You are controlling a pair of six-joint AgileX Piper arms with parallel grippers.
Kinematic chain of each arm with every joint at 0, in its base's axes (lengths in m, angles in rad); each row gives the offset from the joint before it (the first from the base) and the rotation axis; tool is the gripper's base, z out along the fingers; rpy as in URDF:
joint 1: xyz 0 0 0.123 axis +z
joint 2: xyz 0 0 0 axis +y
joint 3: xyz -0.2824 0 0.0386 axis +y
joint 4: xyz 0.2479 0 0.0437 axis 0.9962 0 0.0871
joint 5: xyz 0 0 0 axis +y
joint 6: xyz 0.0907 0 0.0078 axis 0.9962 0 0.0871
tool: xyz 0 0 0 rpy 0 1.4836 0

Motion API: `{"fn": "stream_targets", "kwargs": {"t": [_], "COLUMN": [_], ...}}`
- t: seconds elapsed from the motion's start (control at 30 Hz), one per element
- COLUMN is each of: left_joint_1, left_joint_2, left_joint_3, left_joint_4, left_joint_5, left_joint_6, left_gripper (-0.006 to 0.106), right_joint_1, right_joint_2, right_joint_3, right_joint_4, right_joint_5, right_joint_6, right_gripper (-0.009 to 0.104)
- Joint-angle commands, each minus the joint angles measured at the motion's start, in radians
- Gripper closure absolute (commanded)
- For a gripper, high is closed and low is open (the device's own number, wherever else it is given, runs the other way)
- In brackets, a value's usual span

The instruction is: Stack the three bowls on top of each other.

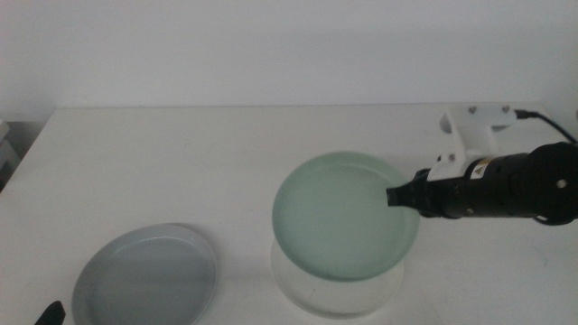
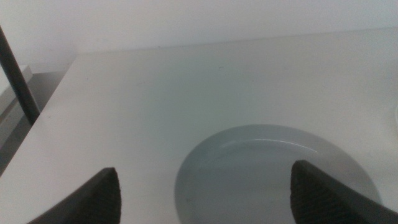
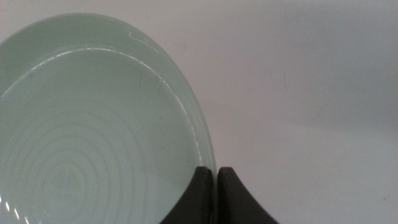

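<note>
Gripping the right-hand rim of the mint green bowl (image 1: 343, 215) with the right pincer (image 1: 394, 196), jaws pinched nearly together on the thin edge, as the right wrist view shows. Carrying that bowl just above the white bowl (image 1: 336, 291), which is sitting on the worktop (image 1: 181, 162) near the front edge, a little right of centre, and peeking out beneath the green one. Hanging slightly off from the white bowl, toward the back, by the look of it; not possible to tell whether the two are touching.

Doing this step well, most likely: shifting the green bowl forward until both rims are lining up, keeping it level, lowering slowly, and opening the jaws only once it is resting fully inside the white one.

Waiting at the front left corner with the left pincer (image 1: 49, 313), jaws spread wide, hovering beside the grey bowl (image 1: 146, 275), which is lying well apart to the left, not yet stacked.
</note>
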Motion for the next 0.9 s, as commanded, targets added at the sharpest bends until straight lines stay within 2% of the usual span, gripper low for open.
{"fn": "stream_targets", "kwargs": {"t": [0.0, 0.17, 0.37, 0.47, 0.63, 0.77, 0.87], "left_joint_1": [0.002, 0.002, 0.002, 0.002, 0.002, 0.002, 0.002], "left_joint_2": [-0.013, -0.013, -0.013, -0.013, -0.013, -0.013, -0.013], "left_joint_3": [-0.007, -0.007, -0.007, -0.007, -0.007, -0.007, -0.007], "left_joint_4": [-0.005, -0.005, -0.005, -0.005, -0.005, -0.005, -0.005], "left_joint_5": [-0.07, -0.07, -0.07, -0.07, -0.07, -0.07, -0.07], "left_joint_6": [-0.01, -0.01, -0.01, -0.01, -0.01, -0.01, -0.01], "left_gripper": [-0.003, -0.003, -0.003, -0.003, -0.003, -0.003, -0.003], "right_joint_1": [0.002, 0.002, 0.002, 0.003, 0.029, 0.028, 0.028], "right_joint_2": [0.003, 0.08, 0.117, 0.119, 0.118, 0.092, 0.009], "right_joint_3": [-0.021, -0.021, -0.021, -0.021, -0.028, -0.075, -0.095], "right_joint_4": [0.005, 0.031, 0.032, 0.034, 0.029, 0.031, 0.025], "right_joint_5": [-0.061, -0.059, -0.042, -0.042, -0.02, 0.086, 0.131], "right_joint_6": [-0.001, -0.001, -0.001, -0.001, -0.008, -0.007, -0.017], "right_gripper": [0.096, 0.096, 0.096, 0.092, 0.072, 0.048, 0.037]}}
